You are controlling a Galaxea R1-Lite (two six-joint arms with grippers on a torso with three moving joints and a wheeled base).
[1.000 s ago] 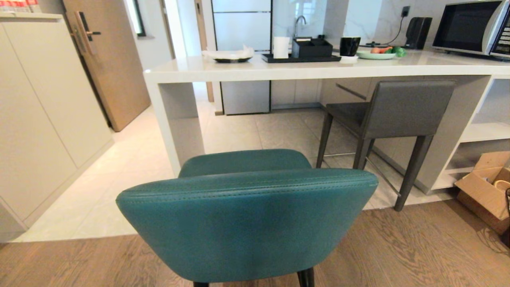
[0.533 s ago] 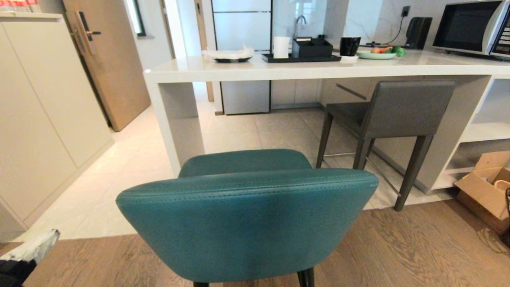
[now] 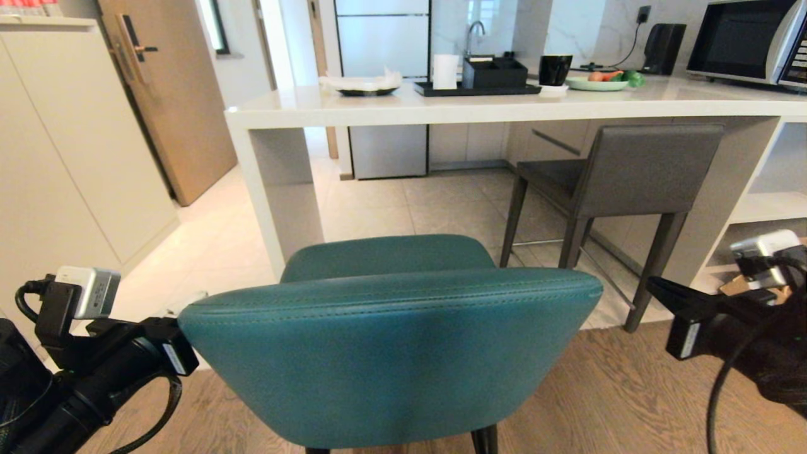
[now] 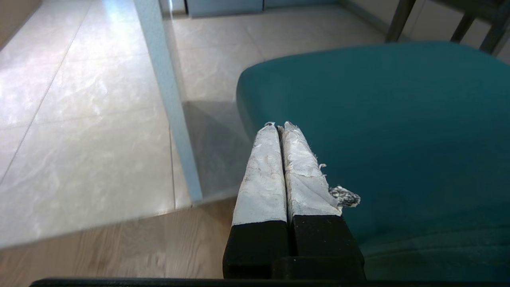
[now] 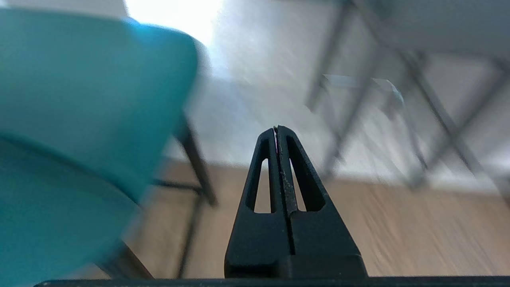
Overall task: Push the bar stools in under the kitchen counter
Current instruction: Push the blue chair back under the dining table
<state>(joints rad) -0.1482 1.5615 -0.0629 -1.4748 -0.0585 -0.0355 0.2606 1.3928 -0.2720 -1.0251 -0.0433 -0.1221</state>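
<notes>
The teal bar stool [image 3: 391, 353] stands closest to me on the wood floor, its back toward me and its seat short of the kitchen counter [image 3: 441, 108]. The grey bar stool [image 3: 637, 170] stands at the right, its seat partly under the counter. My left gripper [image 3: 188, 297] is shut and empty beside the left end of the teal back; in the left wrist view its taped fingertips [image 4: 279, 126] point over the seat [image 4: 398, 139]. My right gripper [image 3: 656, 287] hangs shut and empty off the back's right end. Its wrist view shows the tips [image 5: 276, 128] between the teal stool [image 5: 79, 99] and the grey stool's legs [image 5: 418, 111].
The counter's white side panel [image 3: 284, 195] stands just left of the teal stool. White open shelves [image 3: 769, 208] and a cardboard box [image 3: 731, 285] are at the right. A tray [image 3: 477, 91], plates and a microwave [image 3: 750, 41] sit on the counter. Cabinets [image 3: 63, 157] line the left wall.
Both arms have risen into the head view, the left beside the teal stool's left end and the right off its right end. The stools have not moved.
</notes>
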